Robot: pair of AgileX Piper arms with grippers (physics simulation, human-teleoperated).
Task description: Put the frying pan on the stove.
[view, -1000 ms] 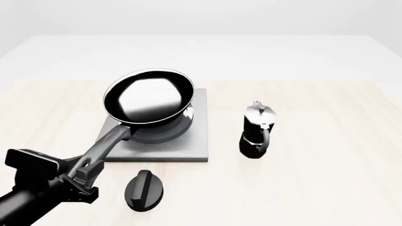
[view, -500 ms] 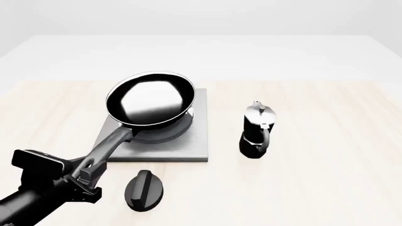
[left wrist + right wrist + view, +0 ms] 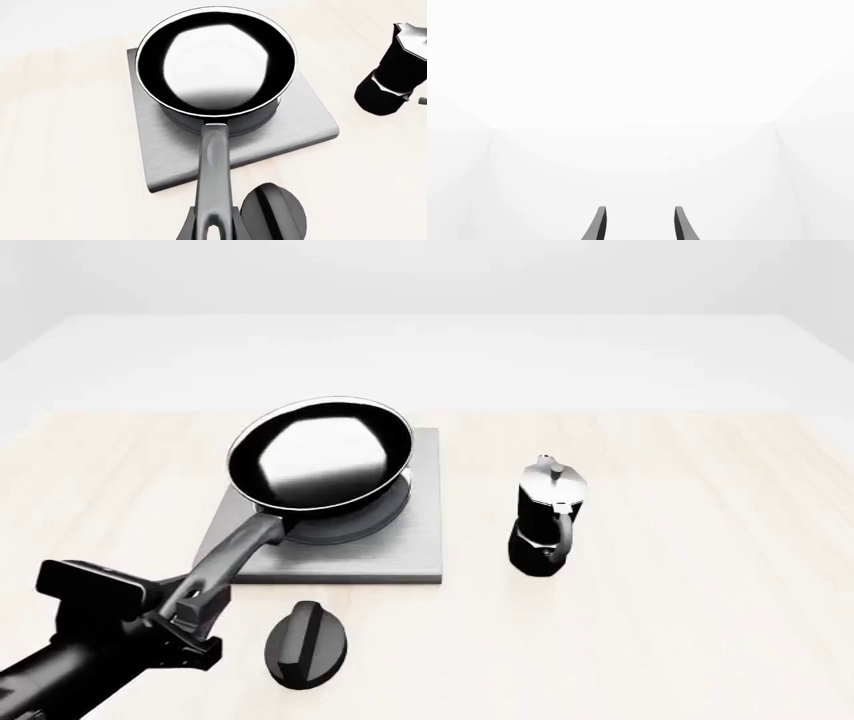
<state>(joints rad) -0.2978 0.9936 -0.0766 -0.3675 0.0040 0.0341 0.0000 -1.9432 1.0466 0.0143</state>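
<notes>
A: What's the surface like?
B: A pale wood desk (image 3: 694, 640) under white walls. The left end effector (image 3: 187, 612) is clamped on the frying pan (image 3: 320, 455) handle's end.
A: And the pan?
B: Ahead of it, over the stove (image 3: 414, 540); whether it touches, I can't tell. A knob (image 3: 307, 643) lies just beside the end effector, a moka pot (image 3: 547, 512) farther off.
A: The right end effector (image 3: 639, 222)?
B: Fingers parted, facing blank white.

The front camera is looking forward and down over the table (image 3: 667, 640) from farther off; the left wrist camera is hanging close above, sharing the stove (image 3: 400, 550) area; the right wrist camera is facing blank white.
</notes>
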